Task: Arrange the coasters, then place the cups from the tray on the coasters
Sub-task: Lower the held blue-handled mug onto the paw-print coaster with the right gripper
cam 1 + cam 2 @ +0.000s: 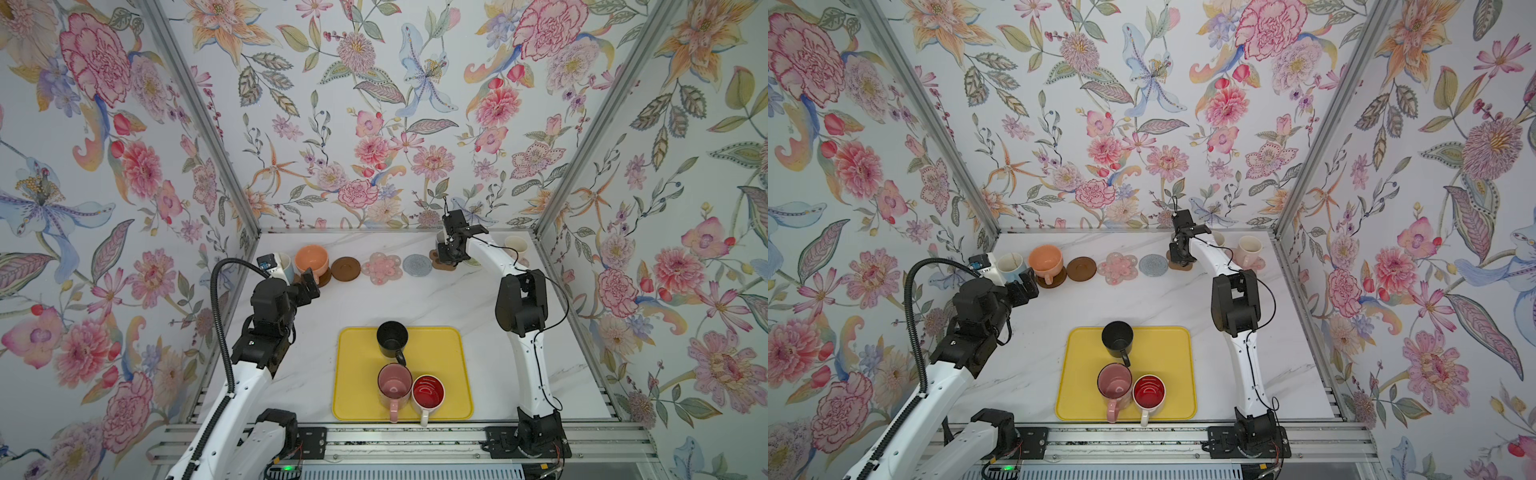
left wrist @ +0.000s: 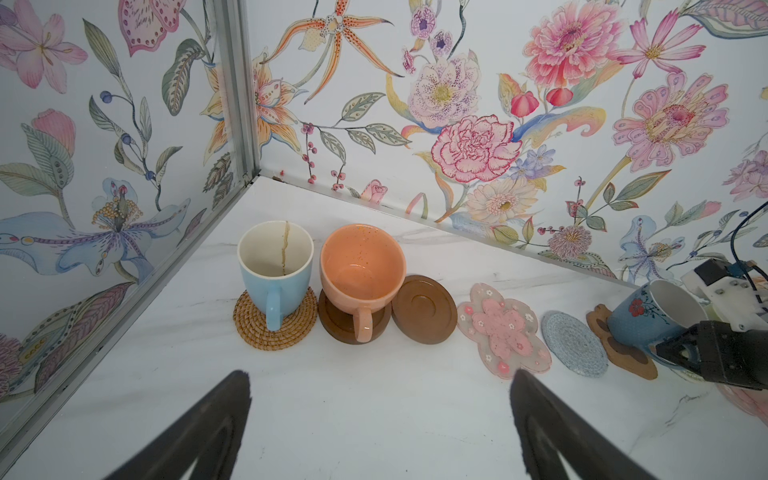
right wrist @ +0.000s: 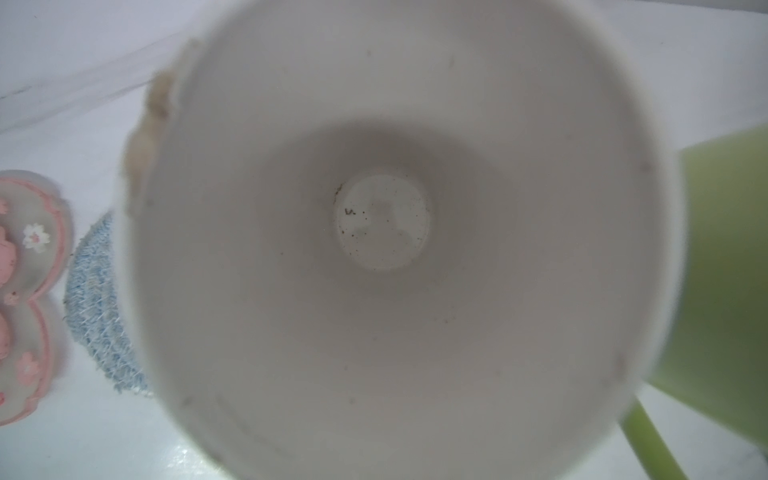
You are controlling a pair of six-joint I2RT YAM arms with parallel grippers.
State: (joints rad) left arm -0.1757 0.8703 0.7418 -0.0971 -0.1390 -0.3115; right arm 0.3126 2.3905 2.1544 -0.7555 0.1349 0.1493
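- Fingers [image 2: 216, 419] of the left gripper [image 2: 380, 376] stand spread wide and empty, low over the counter [image 1: 374, 303], facing the left end of the coaster row.
- Nearest the robot bases, the yellow tray [image 1: 440, 353] carries three cups not yet moved: black cup [image 1: 392, 338], pink cup [image 1: 395, 384], red-inside white cup [image 1: 428, 391].
- In the far row, the light blue mug [image 2: 274, 274] sits on the rattan coaster [image 2: 257, 332]. The peach cup [image 2: 361, 270] sits on a dark brown disc [image 2: 336, 328].
- Three coasters lie bare: second dark brown disc [image 2: 424, 309], pink flower coaster [image 2: 503, 328], grey round coaster [image 2: 575, 349].
- Right gripper [image 1: 448, 254] is clamped on the blue flowered mug [image 2: 648, 316], which is tilted over the paw coaster [image 2: 627, 357]. Full seating cannot be confirmed.
- Past it stand a green cup [image 3: 727, 270], its coaster hidden, and a white cup [image 1: 1249, 248] on a pink coaster [image 1: 1258, 264].
- Assessment: the coasters look arranged. Four cups are placed, a fifth is being set down, and three are left for the three bare coasters.
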